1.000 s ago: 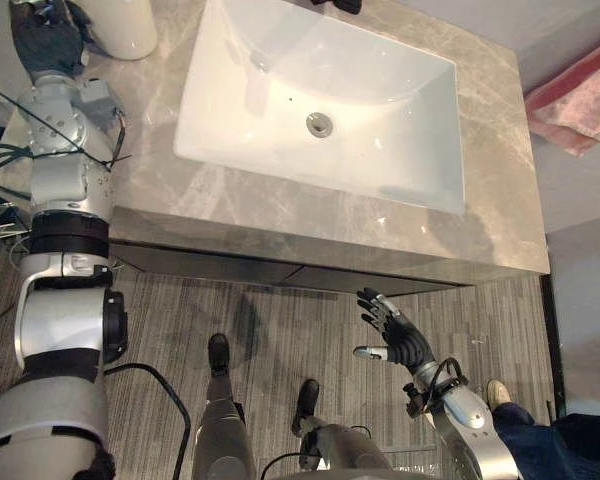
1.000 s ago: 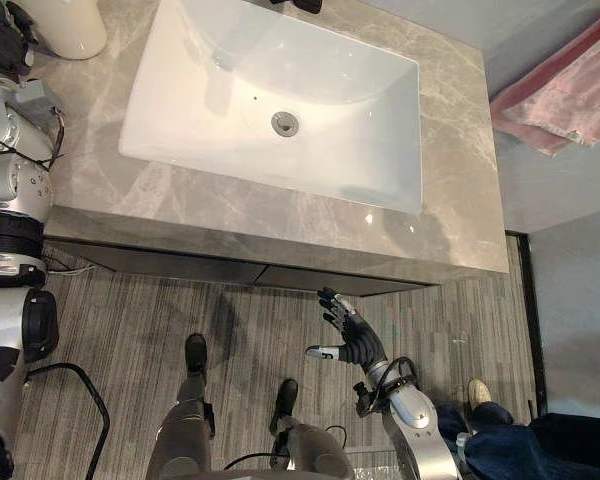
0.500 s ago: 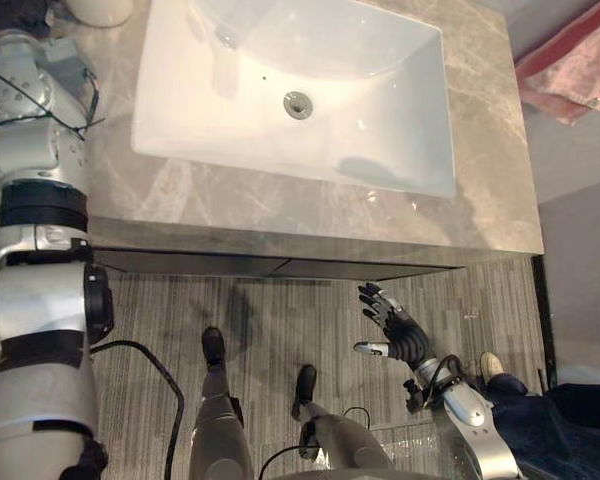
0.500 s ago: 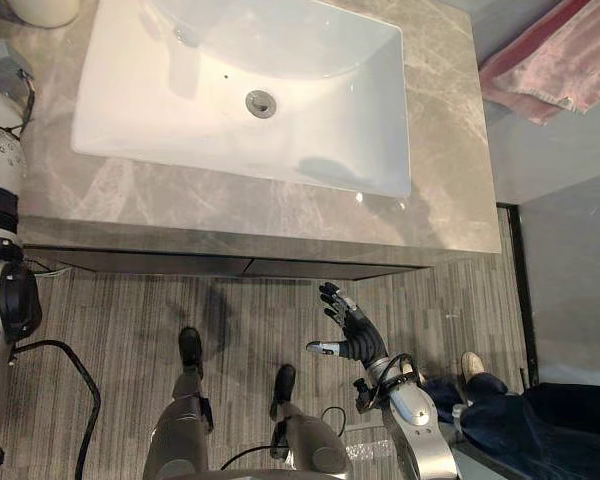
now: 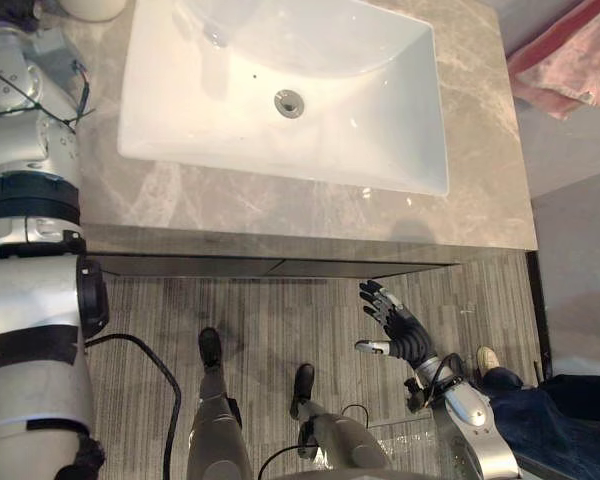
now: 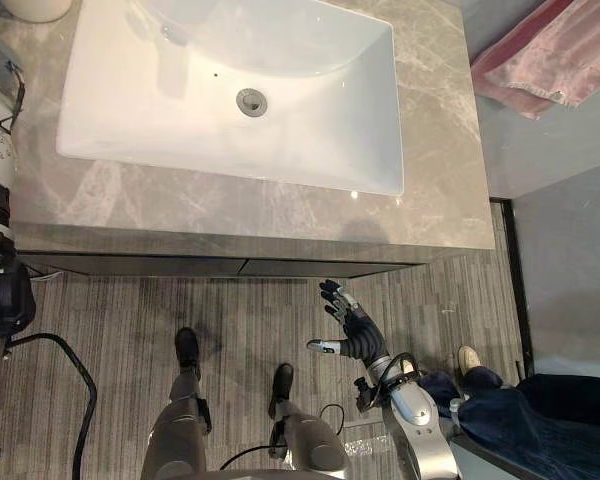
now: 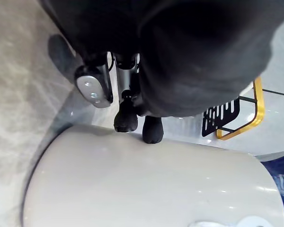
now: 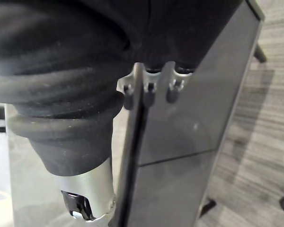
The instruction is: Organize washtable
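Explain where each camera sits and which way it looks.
Left eye view: on the head, looking down at the sink and countertop; left arm at the side, right hand open above the floor.
Right eye view: beside it, same scene slightly offset; both share sink and pink towel.
Left wrist view: on the left wrist, along the left hand onto a cream container.
Right wrist view: on the right wrist, along the right hand at the dark cabinet front.

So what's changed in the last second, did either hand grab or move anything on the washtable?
Mostly the camera shifted, so the sink and countertop only seem to slide. The right hand stays open in front of the cabinet, holding nothing. The left hand stays at the white container. Nothing was grabbed or released.
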Motion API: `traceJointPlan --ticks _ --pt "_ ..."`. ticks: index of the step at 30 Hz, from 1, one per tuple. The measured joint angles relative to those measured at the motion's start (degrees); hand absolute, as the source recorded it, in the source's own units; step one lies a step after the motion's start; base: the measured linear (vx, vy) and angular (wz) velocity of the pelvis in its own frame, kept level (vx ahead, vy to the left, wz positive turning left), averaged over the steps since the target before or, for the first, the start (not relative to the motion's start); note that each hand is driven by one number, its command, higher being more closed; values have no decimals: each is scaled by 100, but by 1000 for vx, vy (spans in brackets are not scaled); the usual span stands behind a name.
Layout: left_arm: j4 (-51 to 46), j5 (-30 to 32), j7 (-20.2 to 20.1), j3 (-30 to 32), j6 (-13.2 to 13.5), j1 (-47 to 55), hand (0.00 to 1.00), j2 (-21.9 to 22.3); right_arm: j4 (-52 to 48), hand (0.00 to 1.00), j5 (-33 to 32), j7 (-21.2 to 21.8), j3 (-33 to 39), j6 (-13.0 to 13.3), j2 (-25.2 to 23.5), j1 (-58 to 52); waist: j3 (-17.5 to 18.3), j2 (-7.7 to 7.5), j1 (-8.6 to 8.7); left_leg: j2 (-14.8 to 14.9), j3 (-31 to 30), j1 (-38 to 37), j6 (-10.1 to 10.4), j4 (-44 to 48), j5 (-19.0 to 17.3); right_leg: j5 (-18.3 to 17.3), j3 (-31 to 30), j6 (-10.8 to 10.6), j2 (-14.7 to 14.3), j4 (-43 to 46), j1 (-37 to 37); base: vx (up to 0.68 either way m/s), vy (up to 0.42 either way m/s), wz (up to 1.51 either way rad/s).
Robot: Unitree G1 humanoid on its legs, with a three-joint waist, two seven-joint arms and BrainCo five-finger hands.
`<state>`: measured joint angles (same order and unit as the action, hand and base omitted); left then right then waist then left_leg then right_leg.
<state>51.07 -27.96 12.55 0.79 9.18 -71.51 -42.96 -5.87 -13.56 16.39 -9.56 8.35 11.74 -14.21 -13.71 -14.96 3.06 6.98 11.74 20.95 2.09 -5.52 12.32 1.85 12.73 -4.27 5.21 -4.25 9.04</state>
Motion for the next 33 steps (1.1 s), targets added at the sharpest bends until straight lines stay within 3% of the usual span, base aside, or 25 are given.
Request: traceJointPlan --ticks 4,9,14,18,20,22,23,25,33 --pt "-592 -15 -1 289 22 716 100 251 8 0 -41 1 -11 0 0 -28 -9 133 -10 -13 -68 -158 3 -5 -3 -13 80 -8 9 1 -198 -31 16 9" --pt "-1532 -10 -5 618 146 2274 100 1074 330 0 -40 -1 -12 -9 -11 -45 180 682 -90 -134 -255 -327 30 -36 -27 -121 300 -89 96 55 -478 -30 40 24" --pt "-2830 -2 -27 875 287 4049 100 1814 519 0 -38 -34 98 -20 -154 -203 433 993 -204 -220 -353 -558 -21 -36 -33 -259 432 -129 144 147 -729 17 26 16" --pt "-4177 36 -184 1133 468 5992 100 2510 530 0 -53 -176 651 -23 -485 -349 623 1217 -256 -302 -457 -794 -22 -38 -35 -492 601 -113 178 450 -891 -5 17 21" --pt "-4402 -16 -334 1114 406 6782 100 2801 632 0 -82 -271 873 -22 -548 -363 781 1327 -272 -311 -487 -843 -27 -38 -39 -541 621 -114 190 521 -924 -33 17 15" --pt "-4396 -223 -567 1037 178 7892 100 3278 821 0 -179 -382 1119 -25 -696 -408 834 1419 -299 -313 -511 -962 -7 -38 -61 -595 657 -90 191 529 -1061 -38 13 8" --pt "-4396 -308 -657 999 125 8132 0 3377 873 0 -186 -394 1186 -25 -738 -438 847 1435 -304 -312 -528 -976 -13 -38 -68 -607 684 -97 192 529 -1089 -63 20 13" --pt "-4418 -507 -1022 739 5 8837 0 3554 975 0 -222 -457 1409 -65 -826 -621 889 1491 -397 -298 -618 -977 -30 -37 -84 -661 766 -72 198 588 -1103 -76 23 19" --pt "-4459 -1111 -2274 -457 -120 9871 0 3580 1520 0 -381 -484 1644 -92 -1029 -1142 1178 1677 -380 -318 -588 -1110 -41 -37 -93 -717 760 -154 271 618 -1227 -17 9 2"
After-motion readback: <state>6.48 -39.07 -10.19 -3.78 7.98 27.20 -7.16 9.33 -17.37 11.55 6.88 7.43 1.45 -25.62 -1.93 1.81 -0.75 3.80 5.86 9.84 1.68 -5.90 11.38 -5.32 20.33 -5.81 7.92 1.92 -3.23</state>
